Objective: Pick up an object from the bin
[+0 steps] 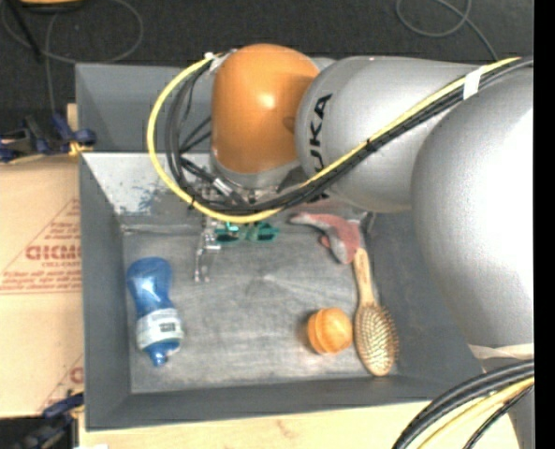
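- Since nothing shows gripped in the end effector [211, 247], I judge this as the approach step: it hangs over the floor of the bin [104, 251] near the back wall, left of middle, with no pick made yet.
- End effector state: cannot tell whether spread or pressed together; the orange wrist cover [258, 106] hides most of it.
- 1 small green thing [251, 234] sits right under the wrist; cannot tell if it is a bin item or robot hardware.
- Nearest clear candidate: blue bottle [152, 307], lying flat by the left wall toward the front-left corner, apart from everything else.
- Bottle long axis runs back-to-front, roughly parallel to the left wall; the labelled end points at the front edge, tilted slightly right.
- Next move, my guess: shift toward the front-left, turn the wrist so closing goes across the bottle's width, then descend.
- Other 3: orange ball [328, 331] touching or just beside wooden hairbrush [374, 337] near the front-right corner; pink thing [331, 232] by the back wall.
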`<act>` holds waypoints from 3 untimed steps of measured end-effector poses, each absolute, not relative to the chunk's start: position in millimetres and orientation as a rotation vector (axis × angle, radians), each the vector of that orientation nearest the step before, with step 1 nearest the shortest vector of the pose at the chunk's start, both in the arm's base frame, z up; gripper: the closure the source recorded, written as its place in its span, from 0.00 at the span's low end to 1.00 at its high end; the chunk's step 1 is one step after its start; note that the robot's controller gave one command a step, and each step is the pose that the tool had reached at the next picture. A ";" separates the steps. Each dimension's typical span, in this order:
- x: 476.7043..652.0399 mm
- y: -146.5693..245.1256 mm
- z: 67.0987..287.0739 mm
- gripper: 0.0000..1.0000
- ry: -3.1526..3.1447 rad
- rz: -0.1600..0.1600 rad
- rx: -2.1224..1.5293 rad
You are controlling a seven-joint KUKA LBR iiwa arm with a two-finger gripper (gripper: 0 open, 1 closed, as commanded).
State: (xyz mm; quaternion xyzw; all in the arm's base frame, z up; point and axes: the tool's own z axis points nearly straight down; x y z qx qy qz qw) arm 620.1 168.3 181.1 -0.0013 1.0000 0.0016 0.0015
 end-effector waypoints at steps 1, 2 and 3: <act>636.2 170.3 142.7 0.00 3.128 0.003 -0.067; 639.0 178.9 102.5 0.00 3.135 -0.003 -0.163; 628.6 204.9 77.7 0.00 3.130 0.000 -0.208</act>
